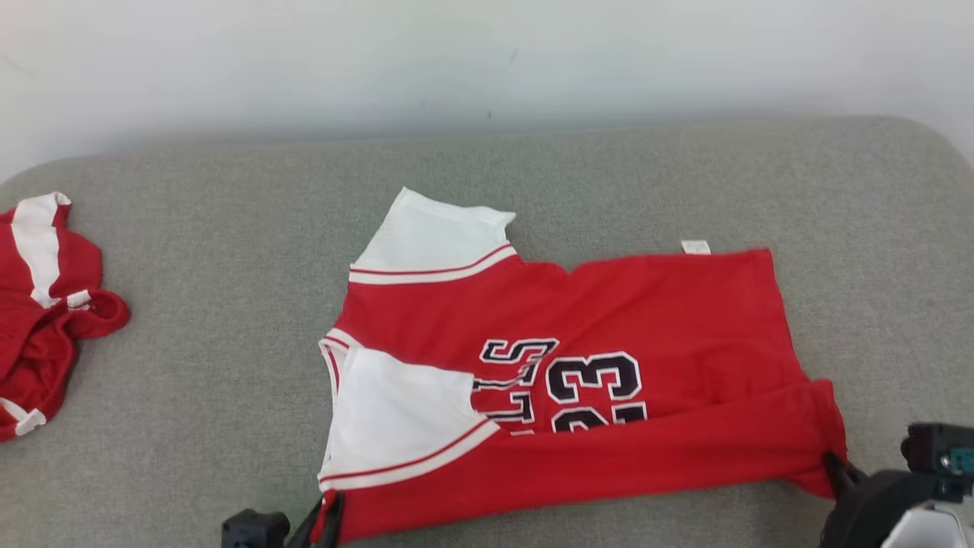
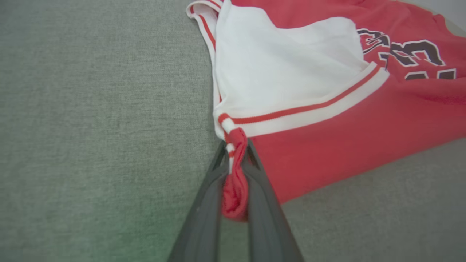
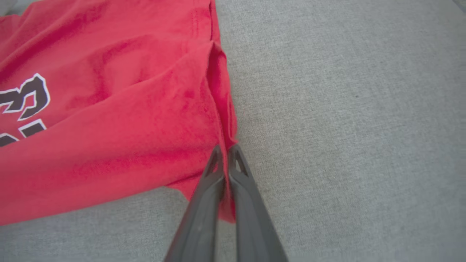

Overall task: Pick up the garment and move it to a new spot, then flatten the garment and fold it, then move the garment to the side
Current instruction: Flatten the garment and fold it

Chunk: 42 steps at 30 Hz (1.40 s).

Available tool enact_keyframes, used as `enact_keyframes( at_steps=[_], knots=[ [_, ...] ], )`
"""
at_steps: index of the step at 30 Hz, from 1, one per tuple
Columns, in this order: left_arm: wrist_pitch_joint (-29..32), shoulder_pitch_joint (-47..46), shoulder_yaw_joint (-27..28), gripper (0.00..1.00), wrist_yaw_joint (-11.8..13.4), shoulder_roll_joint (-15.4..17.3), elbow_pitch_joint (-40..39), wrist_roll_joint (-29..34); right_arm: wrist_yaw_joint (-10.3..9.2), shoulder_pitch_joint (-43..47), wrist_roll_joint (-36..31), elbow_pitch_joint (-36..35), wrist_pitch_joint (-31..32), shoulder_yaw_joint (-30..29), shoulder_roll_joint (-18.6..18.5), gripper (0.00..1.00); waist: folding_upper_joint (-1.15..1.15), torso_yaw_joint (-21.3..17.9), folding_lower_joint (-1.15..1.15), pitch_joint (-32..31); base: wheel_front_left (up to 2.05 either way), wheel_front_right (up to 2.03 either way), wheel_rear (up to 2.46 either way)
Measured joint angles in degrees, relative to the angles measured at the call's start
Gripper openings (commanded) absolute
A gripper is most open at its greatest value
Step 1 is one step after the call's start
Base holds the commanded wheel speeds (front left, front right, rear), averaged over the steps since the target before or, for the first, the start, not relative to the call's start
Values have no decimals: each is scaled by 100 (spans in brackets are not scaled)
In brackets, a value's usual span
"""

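Note:
A red garment (image 1: pixel 609 335) with white sleeves and dark "23" lettering lies spread on the grey cushion, its near long edge turned over onto the lettering. My left gripper (image 1: pixel 323 514) is shut on the near sleeve-side corner; in the left wrist view the bunched red and white trim (image 2: pixel 235 174) sits pinched between the dark fingers (image 2: pixel 204 207). My right gripper (image 1: pixel 833 466) is shut on the near hem corner at the right; in the right wrist view the red hem (image 3: pixel 222 109) runs into the closed fingers (image 3: pixel 251 196).
A second red and white garment (image 1: pixel 38 304) lies crumpled at the cushion's far left edge. The grey cushion (image 1: pixel 190 380) ends at a pale wall (image 1: pixel 487 61) behind. A small white tag (image 1: pixel 695 246) shows at the far hem.

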Motion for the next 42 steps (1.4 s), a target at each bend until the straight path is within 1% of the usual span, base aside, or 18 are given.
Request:
enact_keyframes(
  at_steps=[8,12,13,14,15,16,21,24,28,31,36,40,42],
  knots=[
    [153,536,-98,0,174,135,-501,-36,0,726,78,-703,443,-252,212,0,0,-30,0,-133,0,0,0],
    [237,745,-80,0,246,144,-616,-156,0,807,35,-712,501,-243,253,0,0,-102,0,-132,0,0,0],
    [279,783,-81,0,247,142,-624,-187,0,806,8,-670,479,-215,254,4,0,-117,0,-133,0,0,0],
    [285,810,-86,15,256,142,-630,-187,0,804,-18,-619,450,-197,255,31,0,-128,0,-134,0,0,0],
    [282,826,-83,91,274,144,-639,-187,0,802,-30,-575,425,-182,258,100,0,-137,0,-138,0,0,0],
    [276,833,-80,100,280,147,-645,-187,0,798,-48,-537,403,-176,261,100,0,-142,0,-146,0,0,0],
    [120,854,-8,100,371,170,-723,-189,0,716,-81,-475,310,-152,252,100,0,-133,0,-179,0,0,0],
    [20,842,73,100,381,209,-780,-186,0,669,-81,-519,291,-168,233,100,0,-129,0,-194,0,0,0],
    [-204,713,238,100,372,332,-954,-171,0,528,-74,-728,424,-215,113,100,0,-127,0,-187,0,0,0],
    [-230,477,369,100,360,466,-1038,-169,0,308,-57,-934,614,-226,-36,100,0,-142,0,-163,0,0,0],
    [-36,-121,461,100,212,632,-1137,-166,0,-270,32,-988,1092,-140,-310,100,0,-210,0,-75,0,0,0],
    [172,-786,495,100,-47,628,-1048,-255,-1,-943,88,-690,1354,189,-592,100,0,-267,0,96,0,0,0],
    [302,-1211,464,100,-199,628,-873,-278,-1,-1289,177,-501,1417,406,-619,100,0,-296,0,209,0,0,0]
  ],
)
